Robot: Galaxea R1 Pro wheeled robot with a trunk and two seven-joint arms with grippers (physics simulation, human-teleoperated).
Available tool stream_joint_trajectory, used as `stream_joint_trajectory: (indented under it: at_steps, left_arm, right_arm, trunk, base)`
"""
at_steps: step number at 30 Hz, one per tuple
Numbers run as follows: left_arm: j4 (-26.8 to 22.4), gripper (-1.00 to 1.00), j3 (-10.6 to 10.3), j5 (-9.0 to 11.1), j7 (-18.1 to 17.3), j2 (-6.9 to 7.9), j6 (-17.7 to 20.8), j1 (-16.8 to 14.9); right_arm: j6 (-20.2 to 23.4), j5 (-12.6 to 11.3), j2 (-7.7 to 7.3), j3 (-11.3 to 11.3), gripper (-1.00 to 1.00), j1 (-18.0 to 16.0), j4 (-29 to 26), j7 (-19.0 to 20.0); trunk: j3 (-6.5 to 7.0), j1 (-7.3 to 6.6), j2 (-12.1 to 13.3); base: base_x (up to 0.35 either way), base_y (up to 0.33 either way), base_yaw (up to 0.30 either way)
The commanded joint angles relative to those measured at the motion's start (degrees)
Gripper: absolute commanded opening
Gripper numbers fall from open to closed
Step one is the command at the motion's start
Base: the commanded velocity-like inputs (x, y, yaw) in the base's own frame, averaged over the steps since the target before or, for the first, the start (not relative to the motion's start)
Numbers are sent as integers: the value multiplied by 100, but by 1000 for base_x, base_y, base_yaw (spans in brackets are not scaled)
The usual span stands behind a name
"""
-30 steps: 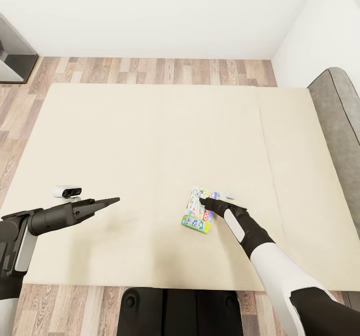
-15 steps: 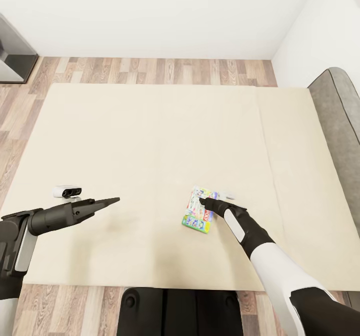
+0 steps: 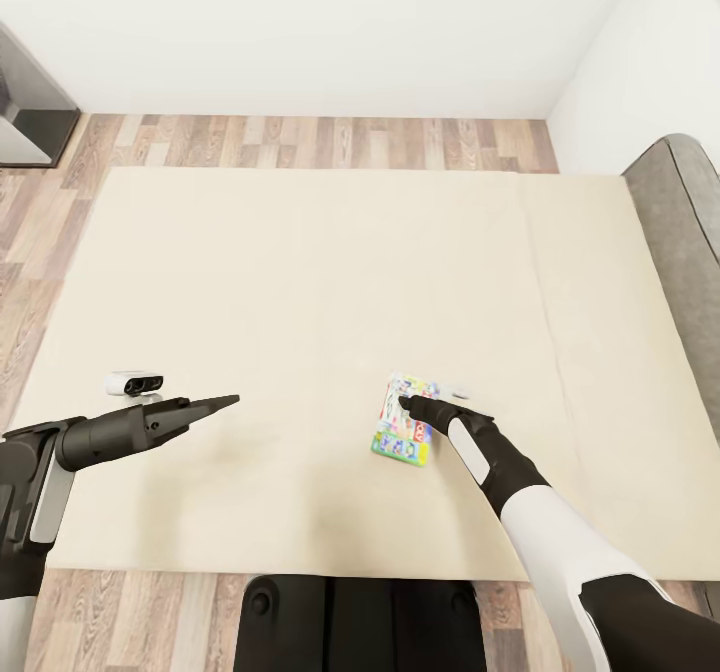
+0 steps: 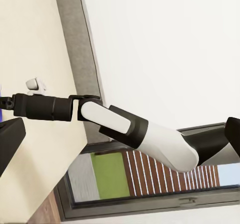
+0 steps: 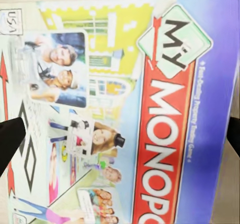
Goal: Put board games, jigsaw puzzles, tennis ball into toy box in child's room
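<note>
**Right arm down on the Monopoly box on the bed**

You are looking down over the bed (image 3: 300,282), its plain beige mattress reaching from the wood-plank floor (image 3: 330,142) at the far side to the grey headboard (image 3: 690,222) on your right. A white wall (image 3: 300,22) runs behind it, and a dark-framed opening (image 3: 25,102) sits in the far left corner.

The Monopoly box (image 3: 404,430) lies flat on the mattress, near the front edge and right of centre. Your right gripper (image 3: 405,404) is right over its top; in the right wrist view the printed lid (image 5: 125,114) sits close up, with a dark fingertip (image 5: 10,139) at either edge, so the fingers are spread across it and not pinching.

Your left gripper (image 3: 232,401) hangs over bare mattress, well apart from the box, its fingers spread wide apart. Nothing lies between either arm and the box.
</note>
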Motion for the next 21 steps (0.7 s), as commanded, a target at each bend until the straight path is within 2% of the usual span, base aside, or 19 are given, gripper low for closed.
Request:
stream_joint_trajectory:
  at_steps: [1,21]
  left_arm:
    - [-1,100,-1,-3,-23,2,61,-1]
    - [-1,100,0,-2,-23,2,66,-1]
  right_arm:
    - [24,-20,0,6,100,-2,-6,-6]
    - [24,-20,0,5,100,-2,-7,-6]
  trunk:
    - [-5,3,-8]
    - [-5,3,-8]
  base:
    - [0,141,0]
    - [0,69,0]
